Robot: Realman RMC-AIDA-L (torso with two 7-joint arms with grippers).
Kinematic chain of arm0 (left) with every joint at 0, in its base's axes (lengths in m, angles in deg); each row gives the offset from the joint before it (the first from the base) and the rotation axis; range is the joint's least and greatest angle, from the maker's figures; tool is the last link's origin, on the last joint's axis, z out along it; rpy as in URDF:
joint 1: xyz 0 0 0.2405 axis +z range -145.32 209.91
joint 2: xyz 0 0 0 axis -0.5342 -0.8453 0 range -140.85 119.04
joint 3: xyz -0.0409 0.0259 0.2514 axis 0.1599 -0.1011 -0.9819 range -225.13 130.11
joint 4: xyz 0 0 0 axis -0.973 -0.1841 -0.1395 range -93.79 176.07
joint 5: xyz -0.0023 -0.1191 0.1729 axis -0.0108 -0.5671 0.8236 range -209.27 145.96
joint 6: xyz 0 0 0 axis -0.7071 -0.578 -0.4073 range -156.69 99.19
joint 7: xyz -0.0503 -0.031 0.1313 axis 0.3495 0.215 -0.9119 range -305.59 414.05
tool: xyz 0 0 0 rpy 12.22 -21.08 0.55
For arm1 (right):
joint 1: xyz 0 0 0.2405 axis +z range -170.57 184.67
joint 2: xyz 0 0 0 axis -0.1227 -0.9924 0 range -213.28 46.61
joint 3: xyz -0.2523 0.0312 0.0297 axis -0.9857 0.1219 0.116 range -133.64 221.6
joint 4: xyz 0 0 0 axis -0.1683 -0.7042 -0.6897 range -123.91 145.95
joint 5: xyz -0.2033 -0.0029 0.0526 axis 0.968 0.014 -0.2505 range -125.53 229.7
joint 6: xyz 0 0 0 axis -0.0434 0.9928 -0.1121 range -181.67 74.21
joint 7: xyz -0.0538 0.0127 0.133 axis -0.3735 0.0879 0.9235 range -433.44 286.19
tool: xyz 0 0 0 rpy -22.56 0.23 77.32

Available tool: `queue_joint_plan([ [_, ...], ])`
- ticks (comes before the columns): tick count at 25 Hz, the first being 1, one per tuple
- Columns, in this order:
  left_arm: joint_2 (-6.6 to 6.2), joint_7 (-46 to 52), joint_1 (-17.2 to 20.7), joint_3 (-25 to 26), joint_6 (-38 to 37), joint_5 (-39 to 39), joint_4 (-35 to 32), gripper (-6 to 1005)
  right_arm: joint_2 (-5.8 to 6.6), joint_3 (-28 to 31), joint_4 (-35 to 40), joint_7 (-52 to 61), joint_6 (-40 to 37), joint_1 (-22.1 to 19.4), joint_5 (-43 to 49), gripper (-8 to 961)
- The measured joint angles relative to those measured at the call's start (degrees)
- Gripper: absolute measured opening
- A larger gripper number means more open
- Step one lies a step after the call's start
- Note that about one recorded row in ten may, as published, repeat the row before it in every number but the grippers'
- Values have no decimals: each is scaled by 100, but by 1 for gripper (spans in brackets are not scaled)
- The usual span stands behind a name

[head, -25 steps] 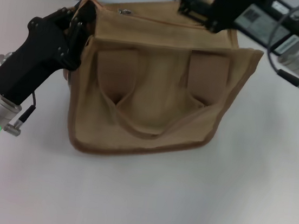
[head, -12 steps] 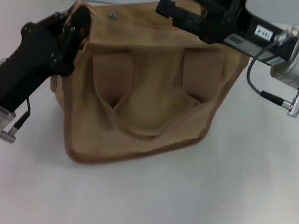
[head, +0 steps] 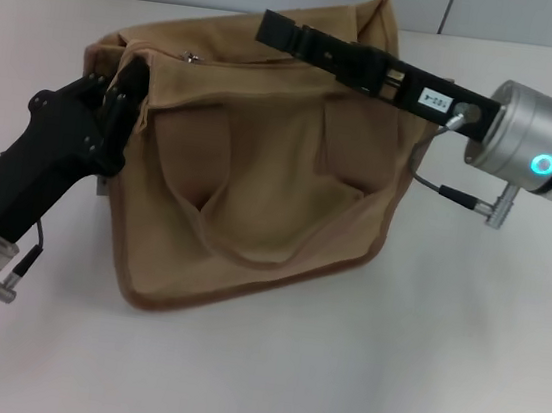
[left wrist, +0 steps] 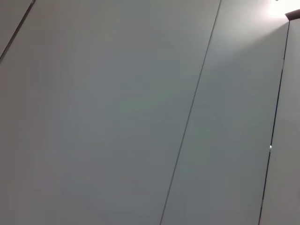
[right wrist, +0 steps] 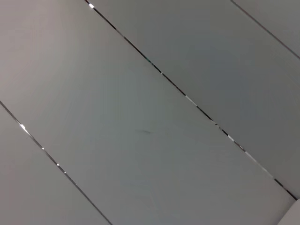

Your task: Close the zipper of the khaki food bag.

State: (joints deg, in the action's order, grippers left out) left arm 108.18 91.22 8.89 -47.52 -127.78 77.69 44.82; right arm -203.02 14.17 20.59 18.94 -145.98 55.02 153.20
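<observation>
Holding the khaki food bag taut, the left gripper pinched its end; right gripper grip unclear, zipper needing a straight pull.

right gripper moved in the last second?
Yes. In the head view the right gripper has swept toward the robot's left across the khaki food bag top, nearing the zipper pull.
</observation>
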Motion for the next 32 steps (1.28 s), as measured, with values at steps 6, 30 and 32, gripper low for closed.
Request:
queue_joint_plan([
  [6,-4,7,-37,15,-235,2,10,35,-10,-29,-164,89,35,176,17,836],
  [30,-4,-4,-396,106,-667,-32,3,34,-16,635,-58,-1864,-400,-317,-19,836],
  [32,-3,-5,-413,106,-666,-31,7,34,-15,736,-18,-1906,-374,-334,-82,837],
])
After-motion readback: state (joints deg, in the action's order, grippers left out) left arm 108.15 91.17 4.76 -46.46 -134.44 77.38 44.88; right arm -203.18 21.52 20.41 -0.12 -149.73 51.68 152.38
